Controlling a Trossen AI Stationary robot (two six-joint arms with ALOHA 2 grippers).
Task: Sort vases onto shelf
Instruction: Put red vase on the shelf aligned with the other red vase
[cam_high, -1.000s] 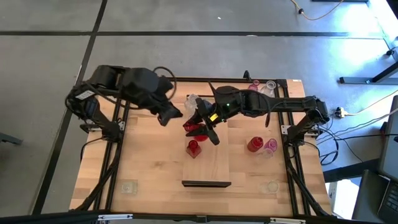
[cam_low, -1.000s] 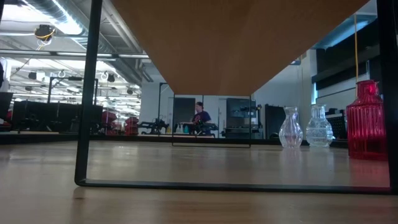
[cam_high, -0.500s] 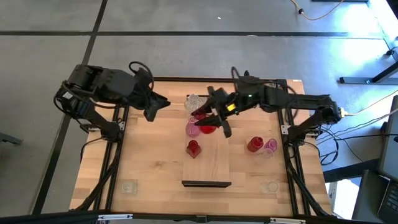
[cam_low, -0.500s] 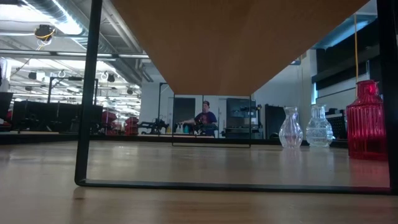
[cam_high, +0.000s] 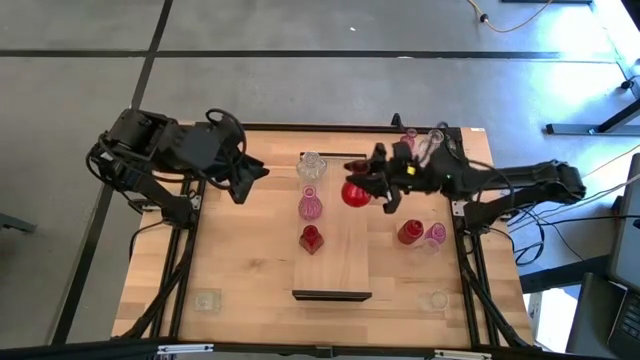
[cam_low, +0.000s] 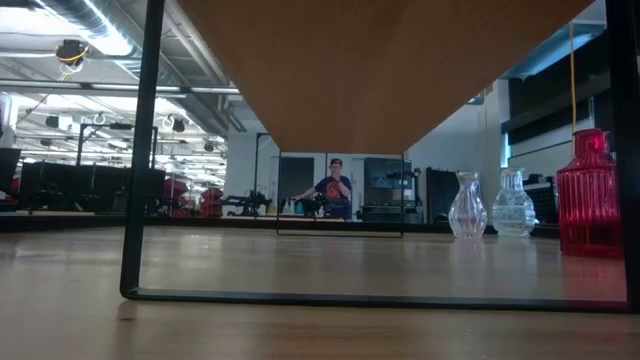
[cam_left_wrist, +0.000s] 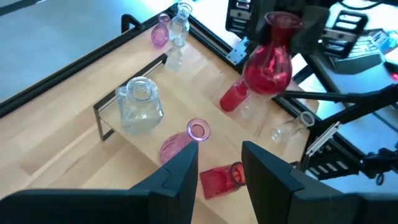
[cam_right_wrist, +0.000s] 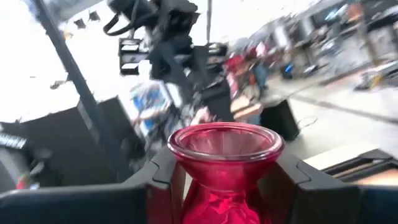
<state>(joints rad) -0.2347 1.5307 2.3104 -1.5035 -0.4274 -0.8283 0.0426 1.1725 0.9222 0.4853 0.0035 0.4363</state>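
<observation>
The shelf (cam_high: 335, 265) is a long light-wood board on dark legs in the middle of the table. On it stand a clear vase (cam_high: 312, 165), a pink vase (cam_high: 310, 207) and a small red vase (cam_high: 310, 238). My right gripper (cam_high: 378, 190) is over the shelf's right edge, shut on a deep red rounded vase (cam_high: 353, 192). My left gripper (cam_high: 245, 177) hangs open to the left of the shelf's far end, touching nothing. The left wrist view shows the same clear vase (cam_left_wrist: 140, 106), pink vase (cam_left_wrist: 181, 140) and held red vase (cam_left_wrist: 268, 62). My right gripper pinches the deep red vase by its narrow neck (cam_right_wrist: 224, 180), just under the flared rim (cam_right_wrist: 225, 143), one finger (cam_right_wrist: 163, 177) on each side. The fingers come about level from the table's right. The vase is upright and appears lifted clear of the shelf (cam_left_wrist: 268, 62).
Right of the shelf stand a red vase (cam_high: 408, 232) and a pink one (cam_high: 434, 236). Pink and clear vases (cam_high: 422, 138) stand at the far right corner. Clear squat vases sit near the near corners (cam_high: 207, 298) (cam_high: 435, 298). A person shows far off in the low view (cam_low: 333, 190).
My right gripper has drawn back toward the table's right and far edge, carrying the deep red vase from above the shelf's left part to its right edge and turning it upright. My left gripper has pulled back toward the table's left edge, away from the shelf.
</observation>
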